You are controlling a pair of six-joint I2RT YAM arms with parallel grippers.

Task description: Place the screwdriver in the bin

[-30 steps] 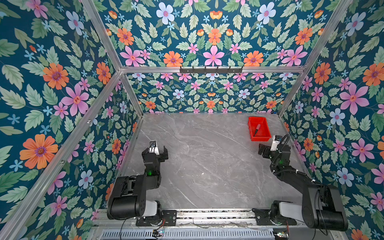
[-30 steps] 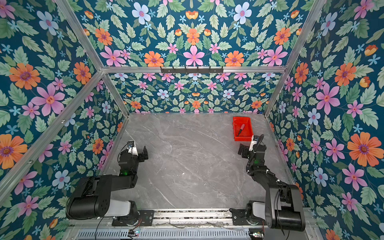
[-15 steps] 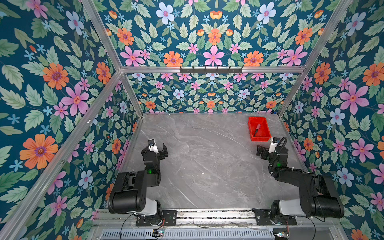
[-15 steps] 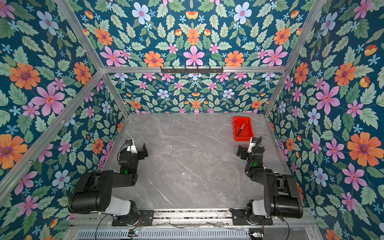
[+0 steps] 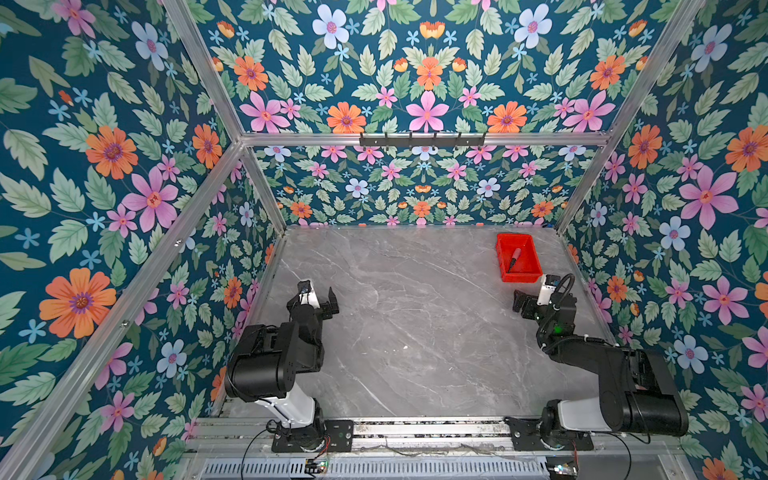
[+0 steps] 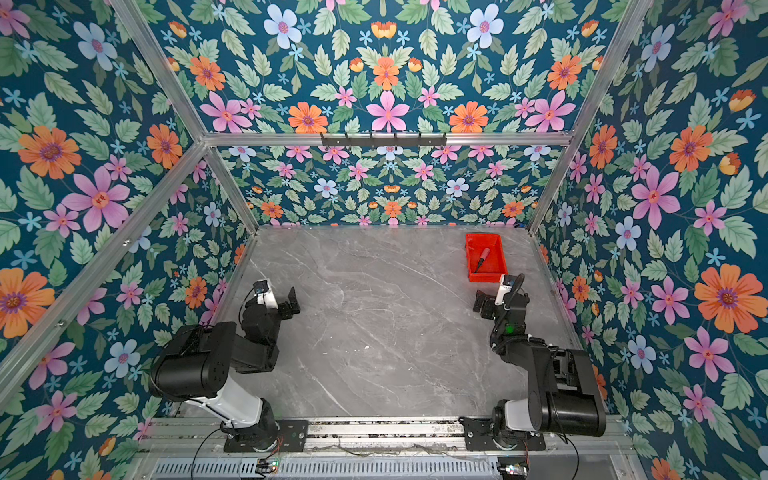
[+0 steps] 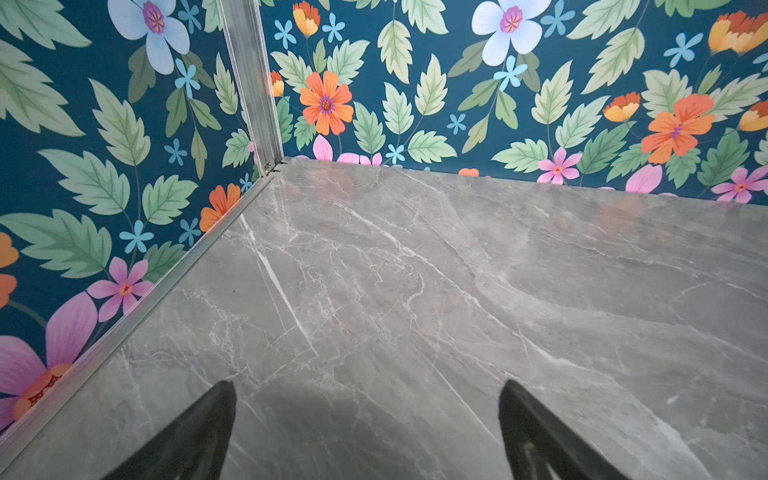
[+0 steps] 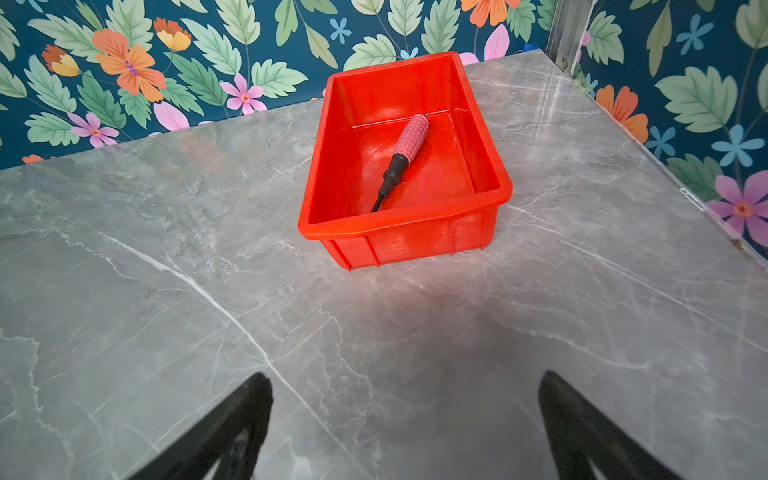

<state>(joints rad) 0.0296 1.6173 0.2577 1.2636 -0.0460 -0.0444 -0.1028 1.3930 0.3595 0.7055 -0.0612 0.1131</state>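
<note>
The red bin [image 5: 521, 277] [image 6: 484, 276] [image 8: 407, 241] stands on the grey marble table at the far right. The screwdriver [image 5: 514, 257] [image 6: 483, 257] [image 8: 405, 149] lies flat inside it, its pinkish-red handle toward the back wall and its dark shaft toward the near wall. My right gripper [image 5: 534, 297] [image 6: 496, 299] [image 8: 404, 376] hovers just in front of the bin, apart from it, open and empty. At the left side of the table, my left gripper [image 5: 318, 299] [image 6: 278, 301] [image 7: 368, 384] is open over bare marble, holding nothing.
Floral walls with aluminium frame posts [image 7: 253, 83] close the table in on three sides. A black hook rail [image 5: 422, 139] hangs on the back wall. Both arm bases sit on the metal rail [image 5: 415, 428] at the front edge.
Both arms have shifted a little at the elbows. The grippers stay open, and the screwdriver lies still in the bin.
</note>
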